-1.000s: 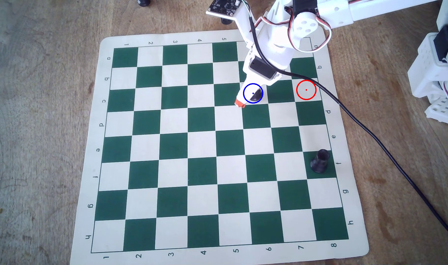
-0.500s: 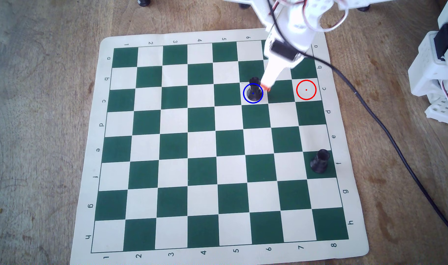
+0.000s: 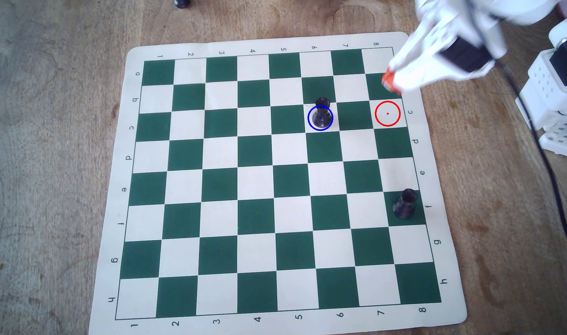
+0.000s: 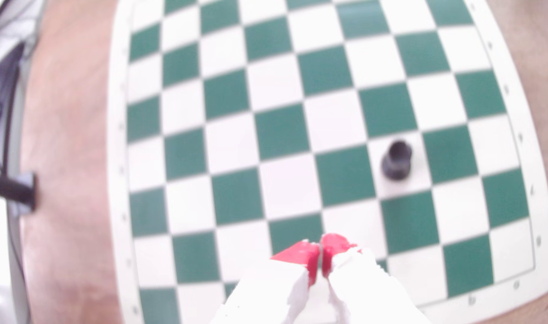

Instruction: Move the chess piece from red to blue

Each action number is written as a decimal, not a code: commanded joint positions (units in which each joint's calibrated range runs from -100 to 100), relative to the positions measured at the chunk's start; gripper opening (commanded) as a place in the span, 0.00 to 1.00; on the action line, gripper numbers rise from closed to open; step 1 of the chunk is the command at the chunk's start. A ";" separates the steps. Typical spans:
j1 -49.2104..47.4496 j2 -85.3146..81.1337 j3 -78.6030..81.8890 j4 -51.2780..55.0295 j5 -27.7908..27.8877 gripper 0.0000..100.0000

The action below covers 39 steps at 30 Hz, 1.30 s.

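Note:
In the overhead view a black rook-like chess piece (image 3: 320, 114) stands upright with its base inside the blue circle (image 3: 308, 121). The red circle (image 3: 387, 113), two squares to the right, holds nothing. My white gripper (image 3: 388, 80) with red-orange tips hovers above the board's upper right corner, just above the red circle. In the wrist view the gripper (image 4: 320, 252) has its red pads pressed together with nothing between them, and the chess piece (image 4: 396, 160) stands ahead and to the right.
A second black piece (image 3: 404, 203) stands near the board's right edge, lower down. The green and white chess mat (image 3: 130, 180) lies on a wooden table. The arm's white base (image 3: 556, 96) and a black cable (image 3: 553, 180) sit right of the mat.

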State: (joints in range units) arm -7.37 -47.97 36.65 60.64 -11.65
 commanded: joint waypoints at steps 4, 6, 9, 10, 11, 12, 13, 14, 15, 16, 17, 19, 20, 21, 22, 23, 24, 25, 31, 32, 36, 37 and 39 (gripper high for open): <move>6.48 -37.18 39.96 -37.87 4.44 0.00; 6.94 -41.51 43.95 -43.27 4.64 0.00; 8.27 -43.54 47.22 -52.94 5.03 0.00; 8.51 -44.31 49.21 -57.28 5.32 0.00; 8.20 -46.77 55.19 -67.76 7.08 0.00; 7.80 -47.79 60.18 -76.69 8.35 0.00; 7.57 -47.79 63.26 -82.91 9.33 0.00; 7.57 -47.70 63.35 -83.82 9.57 0.00; 8.74 -47.79 63.35 -86.93 9.96 0.00; 9.45 -47.79 63.35 -89.55 10.01 0.00; 10.15 -47.79 63.35 -92.91 9.82 0.00; 11.09 -47.79 63.35 -104.21 10.01 0.01; 11.09 -47.79 63.35 -108.96 9.87 0.01; 11.09 -47.79 63.35 -114.12 9.77 0.01; 11.09 -47.79 63.35 -118.54 10.01 0.00; 11.09 -47.79 63.35 -121.65 10.16 0.00; 11.09 -47.79 63.35 -129.43 10.01 0.00; 11.17 -47.79 63.35 -133.45 9.82 0.00; 8.51 -47.87 63.35 -155.07 9.72 0.00; 8.27 -47.87 63.35 -156.30 9.72 0.00; 8.27 -47.87 63.35 -160.31 10.21 0.00; 8.27 -47.87 63.35 -160.39 10.21 0.00; 8.27 -47.87 63.35 -160.39 10.21 0.02</move>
State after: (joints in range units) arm 1.25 -95.98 99.10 -99.44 -1.54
